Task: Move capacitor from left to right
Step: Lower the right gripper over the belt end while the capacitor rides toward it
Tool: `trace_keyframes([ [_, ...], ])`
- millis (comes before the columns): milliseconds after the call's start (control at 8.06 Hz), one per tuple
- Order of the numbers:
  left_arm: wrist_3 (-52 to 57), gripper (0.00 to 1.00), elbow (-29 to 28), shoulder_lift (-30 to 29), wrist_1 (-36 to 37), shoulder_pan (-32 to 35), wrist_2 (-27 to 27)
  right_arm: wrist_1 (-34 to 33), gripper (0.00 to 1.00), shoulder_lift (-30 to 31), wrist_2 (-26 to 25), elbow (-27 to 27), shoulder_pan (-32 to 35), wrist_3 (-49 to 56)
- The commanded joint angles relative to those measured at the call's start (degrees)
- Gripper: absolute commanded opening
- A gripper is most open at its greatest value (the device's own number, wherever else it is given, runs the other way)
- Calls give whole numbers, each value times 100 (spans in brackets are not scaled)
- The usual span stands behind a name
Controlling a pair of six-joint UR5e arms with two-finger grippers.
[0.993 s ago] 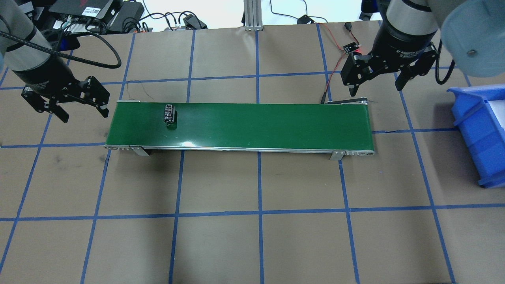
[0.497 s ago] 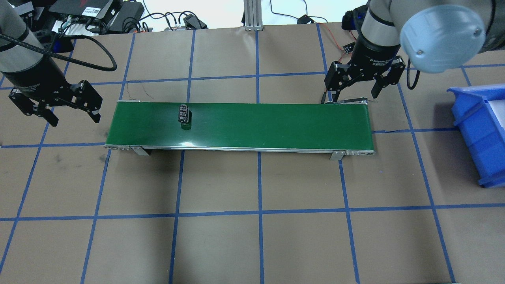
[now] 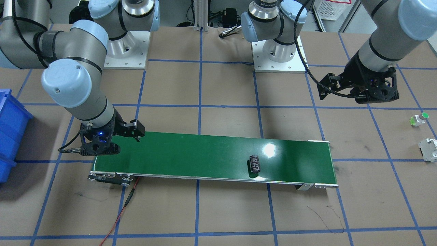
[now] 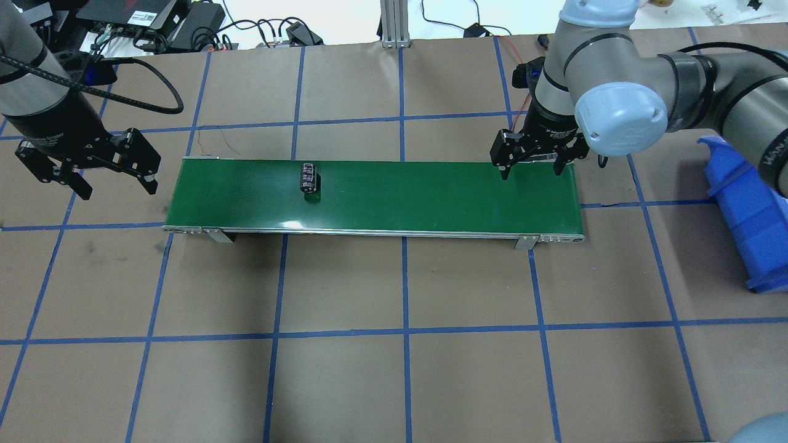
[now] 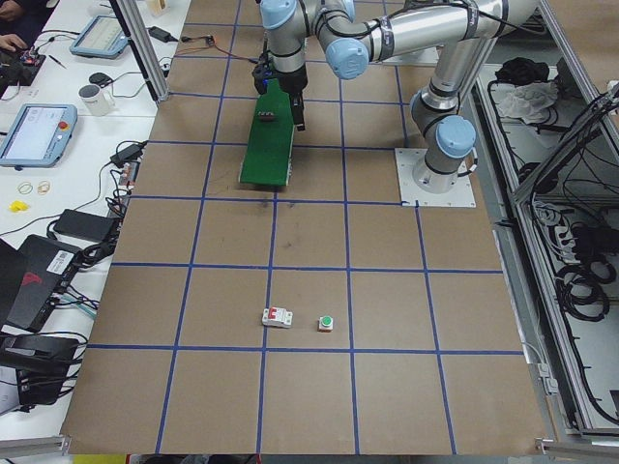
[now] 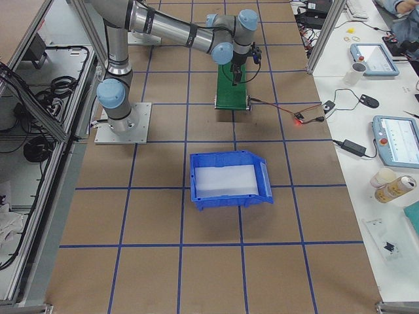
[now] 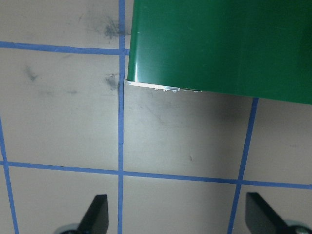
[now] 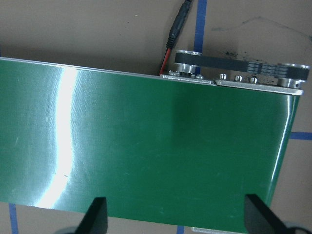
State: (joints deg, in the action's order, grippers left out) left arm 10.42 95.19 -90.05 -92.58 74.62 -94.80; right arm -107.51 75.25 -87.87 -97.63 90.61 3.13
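The brown worktop (image 4: pixel 394 369), marked into squares by blue tape, is carrying a long green conveyor belt (image 4: pixel 431 197) that is running left to right across it. A blue bin (image 4: pixel 748 215) is sitting on the worktop beyond the belt's right end. The right tool (image 4: pixel 530 174) is hovering over the belt's right end, by the far edge, with its fingers spread wide and nothing between them. The left tool (image 4: pixel 117 191) is hanging over the bare worktop just off the belt's left end, likewise wide open and gripping nothing. Well out past the left arm, a white-grey switch block (image 3: pixel 429 149) and a green-capped white button (image 3: pixel 419 119) are sitting near each other on the worktop. The capacitor (image 4: pixel 309 176) is lying on its side on the belt's left half, turned across the belt and nearer its far edge, well apart from both tools.
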Motion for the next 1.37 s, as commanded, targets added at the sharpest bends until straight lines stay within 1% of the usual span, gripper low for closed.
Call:
trace_keyframes([
  [0, -5, 100, -36, 22, 21, 0, -13, -120, 100, -63, 42, -80, 0, -49],
  [372, -57, 100, 8, 92, -6, 0, -65, -305, 100, -239, 94, -125, 0, -58],
  [621, -84, 100, -36, 110, 3, 0, -57, -611, 100, -353, 436, -133, 0, -49],
  [869, -93, 100, -45, 189, -120, 0, 14, -718, 100, -362, 595, -142, 0, -49],
  [1117, -67, 100, 8, 233, -251, 9, 399, -805, 100, -389, 604, -291, 0, -93],
  [1241, -32, 100, 17, 233, -243, 9, 357, -841, 100, -389, 604, -326, 0, -154],
])
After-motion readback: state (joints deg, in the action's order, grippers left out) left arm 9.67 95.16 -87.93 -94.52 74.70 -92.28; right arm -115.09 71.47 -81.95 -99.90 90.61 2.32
